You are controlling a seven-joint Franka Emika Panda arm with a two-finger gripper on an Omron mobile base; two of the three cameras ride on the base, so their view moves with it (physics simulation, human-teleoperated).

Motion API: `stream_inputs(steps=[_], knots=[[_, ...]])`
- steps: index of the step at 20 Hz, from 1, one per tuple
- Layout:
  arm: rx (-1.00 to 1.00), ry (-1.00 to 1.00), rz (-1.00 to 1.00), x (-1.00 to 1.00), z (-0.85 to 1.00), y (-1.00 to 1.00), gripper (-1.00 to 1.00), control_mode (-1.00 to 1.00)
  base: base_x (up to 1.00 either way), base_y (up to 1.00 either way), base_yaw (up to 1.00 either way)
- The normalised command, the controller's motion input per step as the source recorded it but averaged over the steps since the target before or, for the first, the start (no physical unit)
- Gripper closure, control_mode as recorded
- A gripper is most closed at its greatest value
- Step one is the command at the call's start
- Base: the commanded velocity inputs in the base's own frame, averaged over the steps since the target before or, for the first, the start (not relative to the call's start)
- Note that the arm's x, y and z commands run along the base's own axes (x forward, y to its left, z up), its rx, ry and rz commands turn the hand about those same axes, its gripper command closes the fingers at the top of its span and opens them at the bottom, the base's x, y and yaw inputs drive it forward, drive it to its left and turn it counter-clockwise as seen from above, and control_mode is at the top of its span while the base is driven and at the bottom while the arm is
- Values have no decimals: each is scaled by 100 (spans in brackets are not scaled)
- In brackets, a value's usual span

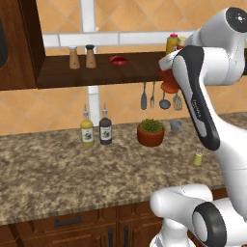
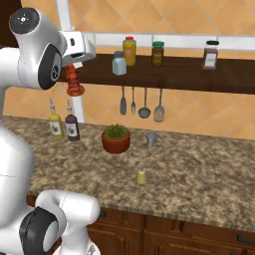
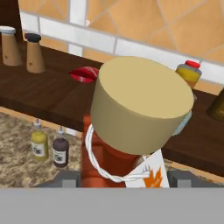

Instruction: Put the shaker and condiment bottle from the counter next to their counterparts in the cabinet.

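Cabinet (image 1: 96, 72): two brown wooden shakers (image 1: 82, 57), red bowl (image 1: 118, 60), yellow bottle (image 2: 129, 50).
Gripper (image 2: 74, 67): clamped around the condiment bottle (image 2: 74, 82), held up at shelf-edge height.
Counter (image 2: 199, 169): shaker (image 2: 141, 176), right of potted plant (image 2: 116, 138).

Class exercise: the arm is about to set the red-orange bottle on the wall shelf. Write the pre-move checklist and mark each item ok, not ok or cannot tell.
1. Condiment bottle held in pincer: ok.
2. Bottle lifted off the counter, up at cabinet height: ok.
3. Counterpart found, yellow red-capped bottle on the shelf: ok.
4. Free shelf space beside it: cannot tell.
5. Bottle bottom clears the shelf edge: cannot tell.
6. Shaker moved to the shelf: not ok, stands on the counter.
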Motion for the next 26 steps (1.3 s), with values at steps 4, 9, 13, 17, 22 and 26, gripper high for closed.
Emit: stream_inputs(steps=[4,9,13,17,22,26], knots=[[-1,2,8,64,2,11,100,-100,0,0,0],[-3,2,6,58,1,12,100,-100,0,0,0],[-1,0,1,16,21,10,100,-100,0,0,0],[0,0,0,4,33,9,100,-100,0,0,0],[0,3,2,30,2,8,100,-100,0,0,0],[-2,6,4,57,-24,7,100,-100,0,0,0]])
